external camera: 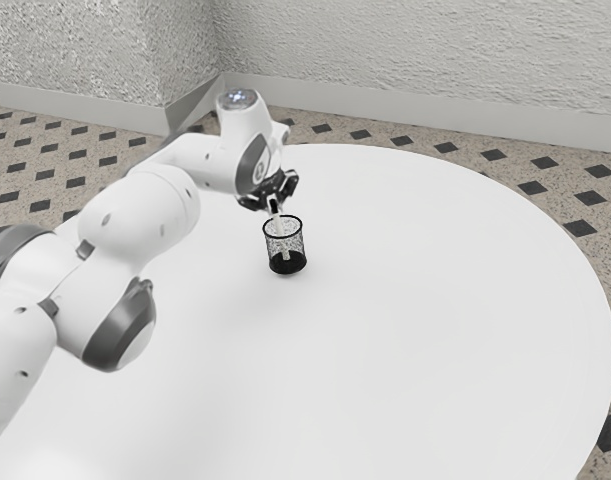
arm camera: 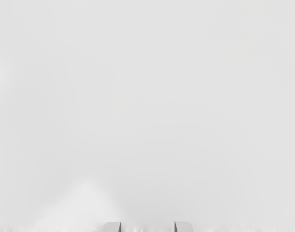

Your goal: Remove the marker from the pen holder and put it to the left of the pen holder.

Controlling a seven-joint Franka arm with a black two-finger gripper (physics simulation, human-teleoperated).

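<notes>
So the marker [external camera: 279,225] is in the pen holder [external camera: 286,247], leaning a bit with its low end down inside the mesh, probably since the cup's way wider than 1 marker. Its top pokes out past the rim, which is handy for grabbing. The fingers [external camera: 275,206] are right at that top end, but tbh I can't tell if they're open or gripping it. Holder's upright on the worktop [external camera: 415,330], so I'd say pull straight up to clear the rim, otherwise it could tip. Then it goes down at the holder's left.
</notes>
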